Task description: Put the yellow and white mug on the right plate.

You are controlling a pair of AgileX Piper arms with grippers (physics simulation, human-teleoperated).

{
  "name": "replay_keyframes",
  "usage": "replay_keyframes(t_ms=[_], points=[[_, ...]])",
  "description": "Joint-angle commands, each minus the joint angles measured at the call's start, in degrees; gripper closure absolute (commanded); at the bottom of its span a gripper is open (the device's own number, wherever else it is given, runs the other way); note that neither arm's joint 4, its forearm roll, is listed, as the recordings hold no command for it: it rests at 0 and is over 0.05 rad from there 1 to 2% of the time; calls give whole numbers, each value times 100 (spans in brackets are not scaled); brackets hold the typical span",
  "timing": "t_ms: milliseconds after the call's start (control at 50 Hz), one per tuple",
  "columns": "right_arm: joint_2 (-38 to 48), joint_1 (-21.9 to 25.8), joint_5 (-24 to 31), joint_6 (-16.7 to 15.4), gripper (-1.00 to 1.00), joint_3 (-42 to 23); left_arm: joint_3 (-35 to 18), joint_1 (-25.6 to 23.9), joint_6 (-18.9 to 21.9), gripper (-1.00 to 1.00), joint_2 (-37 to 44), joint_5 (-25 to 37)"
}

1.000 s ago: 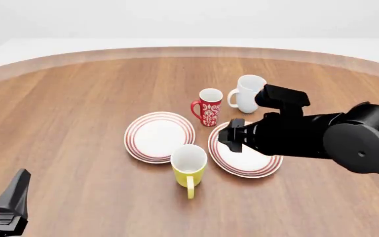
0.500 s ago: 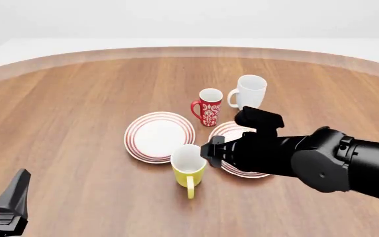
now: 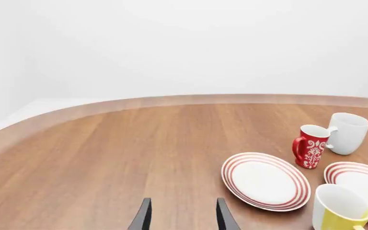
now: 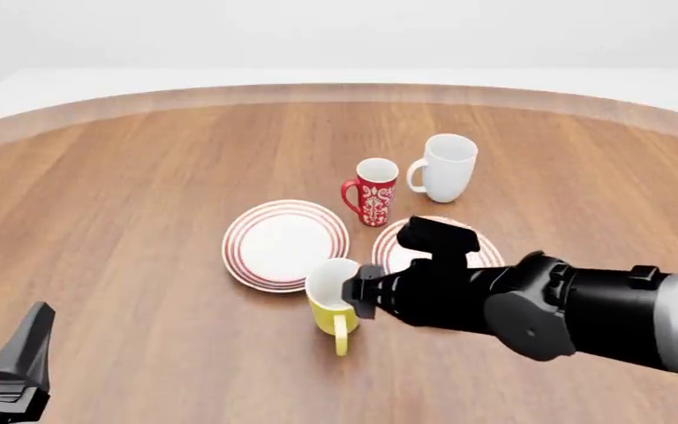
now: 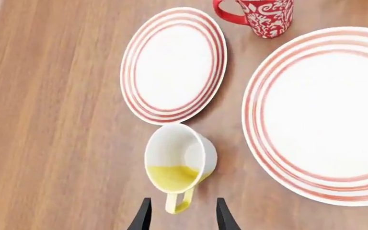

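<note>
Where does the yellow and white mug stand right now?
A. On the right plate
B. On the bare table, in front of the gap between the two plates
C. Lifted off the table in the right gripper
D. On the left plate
B: the yellow and white mug stands upright on the wood, off both the left plate and the right plate, with the right gripper open above its handle.

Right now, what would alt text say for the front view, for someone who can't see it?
A black right gripper reaches over the rim of a yellow mug standing upright on a wooden table, between two red-ringed plates: left plate and right plate, partly hidden by the arm. A red mug and white mug stand behind.
</note>
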Motion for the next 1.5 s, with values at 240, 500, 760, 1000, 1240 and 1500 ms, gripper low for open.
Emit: replay_keyframes(t_ms=[240,500,760,1000,1240,1500], points=[[671,369,-764,390,-100,220,0,0,0,-100,0,0],[787,459,-842,463,-100,205,0,0,0,-100,0,0],[882,474,-877,437,-100,155,0,0,0,-100,0,0],[995,584,-1045,571,-100,235,0,0,0,-100,0,0],[1080,576,-1082,541,-100,198,0,0,0,-100,0,0],[1221,631,-1151,583,-100,138,0,0,0,-100,0,0]])
